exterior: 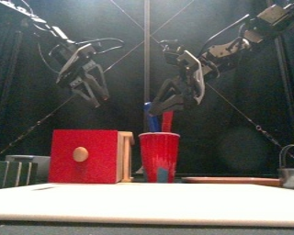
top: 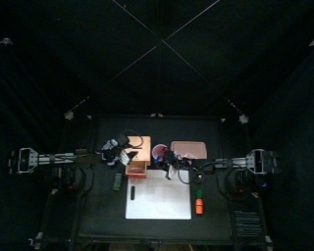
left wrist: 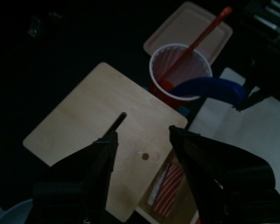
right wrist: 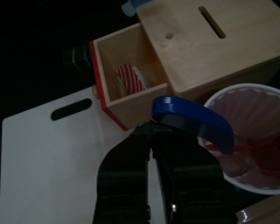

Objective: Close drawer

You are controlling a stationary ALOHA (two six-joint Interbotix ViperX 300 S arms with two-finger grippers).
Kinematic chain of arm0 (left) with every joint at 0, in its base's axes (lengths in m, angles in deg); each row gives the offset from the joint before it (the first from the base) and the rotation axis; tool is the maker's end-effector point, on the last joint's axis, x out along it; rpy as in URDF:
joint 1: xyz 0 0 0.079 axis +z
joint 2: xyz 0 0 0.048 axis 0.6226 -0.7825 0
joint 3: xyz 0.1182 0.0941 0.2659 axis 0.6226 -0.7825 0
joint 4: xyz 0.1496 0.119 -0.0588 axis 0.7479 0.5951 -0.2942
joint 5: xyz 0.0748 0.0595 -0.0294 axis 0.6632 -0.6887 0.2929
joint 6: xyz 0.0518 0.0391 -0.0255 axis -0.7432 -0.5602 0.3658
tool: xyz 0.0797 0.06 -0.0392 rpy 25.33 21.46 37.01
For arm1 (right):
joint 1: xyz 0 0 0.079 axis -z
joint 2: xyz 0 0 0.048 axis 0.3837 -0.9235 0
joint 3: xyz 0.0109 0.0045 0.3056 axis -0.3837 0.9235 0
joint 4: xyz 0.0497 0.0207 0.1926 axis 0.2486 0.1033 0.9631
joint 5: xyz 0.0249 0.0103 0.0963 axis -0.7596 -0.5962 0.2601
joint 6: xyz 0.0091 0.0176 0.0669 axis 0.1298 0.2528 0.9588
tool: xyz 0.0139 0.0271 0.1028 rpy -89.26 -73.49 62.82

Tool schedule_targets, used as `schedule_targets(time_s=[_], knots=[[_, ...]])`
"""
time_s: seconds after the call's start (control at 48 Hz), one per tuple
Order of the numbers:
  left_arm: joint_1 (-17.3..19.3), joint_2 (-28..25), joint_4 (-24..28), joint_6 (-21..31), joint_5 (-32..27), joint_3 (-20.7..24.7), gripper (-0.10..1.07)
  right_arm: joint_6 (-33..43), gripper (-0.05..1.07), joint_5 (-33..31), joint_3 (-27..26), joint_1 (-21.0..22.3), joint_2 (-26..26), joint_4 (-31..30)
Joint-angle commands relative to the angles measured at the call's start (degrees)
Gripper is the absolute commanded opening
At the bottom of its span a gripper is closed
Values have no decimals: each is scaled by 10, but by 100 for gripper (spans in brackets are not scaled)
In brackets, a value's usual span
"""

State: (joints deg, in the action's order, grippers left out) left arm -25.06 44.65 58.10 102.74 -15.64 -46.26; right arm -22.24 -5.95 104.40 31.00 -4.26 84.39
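The light tan box (left wrist: 101,122) stands on the table with its orange-brown drawer (right wrist: 122,77) pulled out; a red-and-white striped thing lies inside. In the front view the drawer's red face with a round knob (exterior: 91,156) shows. My left gripper (left wrist: 149,144) is open and empty above the box top, high over it in the front view (exterior: 85,81). My right gripper (right wrist: 154,133) is shut and empty next to a blue spoon-like tool (right wrist: 192,118) in the red cup (right wrist: 257,127), beside the box (exterior: 160,156).
A pink tray (top: 188,149) lies to the right of the cup. A large white sheet (top: 160,201) lies in front of the drawer, with an orange thing just right of it and a dark pen (top: 130,193) at its left edge. A metal thing (exterior: 292,165) stands at the right.
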Motion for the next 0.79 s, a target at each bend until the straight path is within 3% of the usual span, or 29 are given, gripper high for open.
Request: schedule_targets(time_s=[0.0, 0.229, 0.396, 0.562, 0.771], knots=[[13, 6, 2, 1, 26, 5, 87, -1, 4, 3, -16, -2, 11, 1], [120, -15, -39, 4, 98, 20, 86, -1, 4, 3, -36, -39, 0, 0], [199, -86, -115, 2, 171, 50, 82, -1, 4, 3, -75, -72, -41, -1], [215, -174, -147, -2, 177, 98, 68, -1, 4, 1, -124, -98, -89, -4], [228, -199, -149, -2, 118, 108, 44, -3, 4, -14, -184, -116, -156, -17]])
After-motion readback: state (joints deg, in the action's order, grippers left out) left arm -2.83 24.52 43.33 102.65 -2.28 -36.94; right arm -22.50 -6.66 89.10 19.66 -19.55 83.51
